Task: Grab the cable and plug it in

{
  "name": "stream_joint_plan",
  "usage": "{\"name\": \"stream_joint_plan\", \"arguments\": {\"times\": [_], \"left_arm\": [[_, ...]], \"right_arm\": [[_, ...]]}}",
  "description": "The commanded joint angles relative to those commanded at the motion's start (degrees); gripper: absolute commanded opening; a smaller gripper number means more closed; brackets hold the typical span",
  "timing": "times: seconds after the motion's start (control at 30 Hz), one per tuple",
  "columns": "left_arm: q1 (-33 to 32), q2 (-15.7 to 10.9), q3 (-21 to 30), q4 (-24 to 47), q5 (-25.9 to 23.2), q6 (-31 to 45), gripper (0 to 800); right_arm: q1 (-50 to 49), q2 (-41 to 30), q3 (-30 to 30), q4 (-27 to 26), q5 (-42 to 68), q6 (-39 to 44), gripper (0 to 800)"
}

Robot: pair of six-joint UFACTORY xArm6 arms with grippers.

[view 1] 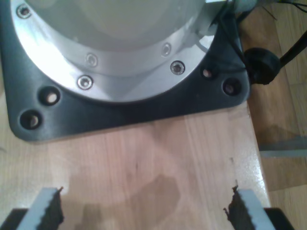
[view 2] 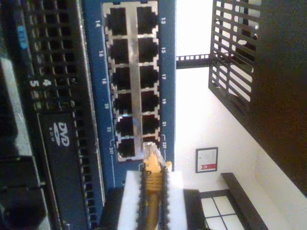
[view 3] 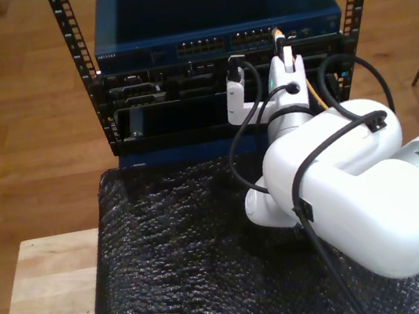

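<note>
The cable [view 2: 152,177] is yellow-orange, and my second gripper [view 2: 152,194] is shut on it between white fingers [view 2: 132,194]. Its clear plug [view 2: 154,154] points at the blue network switch [view 2: 96,96], with the tip at the mouth of the port beside label 23. I cannot tell how far in the plug is. In the exterior view, my second gripper [view 3: 283,54] is up against the right end of the switch [view 3: 137,53], and the cable [view 3: 316,98] trails down behind the white arm. My first gripper [view 1: 146,213] is open over bare wood, with nothing between its fingers.
The switch sits in a black rack [view 3: 76,66] above perforated panels and a DVD drive [view 2: 62,139]. A black textured sheet [view 3: 180,273] covers the wooden table [view 3: 48,294]. Near my first gripper are an arm's black base plate [view 1: 120,112] and the table edge [view 1: 259,148].
</note>
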State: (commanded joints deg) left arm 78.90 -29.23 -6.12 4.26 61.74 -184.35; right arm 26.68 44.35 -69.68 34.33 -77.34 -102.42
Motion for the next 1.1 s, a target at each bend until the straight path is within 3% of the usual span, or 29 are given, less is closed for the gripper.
{"name": "stream_joint_plan", "arguments": {"times": [1.1], "left_arm": [[0.0, 0.0, 0.0, 0.0, 0.0, 0.0, 800]], "right_arm": [[-0.3, 2.2, -3.7, -0.3, 1.0, -0.1, 0]]}}
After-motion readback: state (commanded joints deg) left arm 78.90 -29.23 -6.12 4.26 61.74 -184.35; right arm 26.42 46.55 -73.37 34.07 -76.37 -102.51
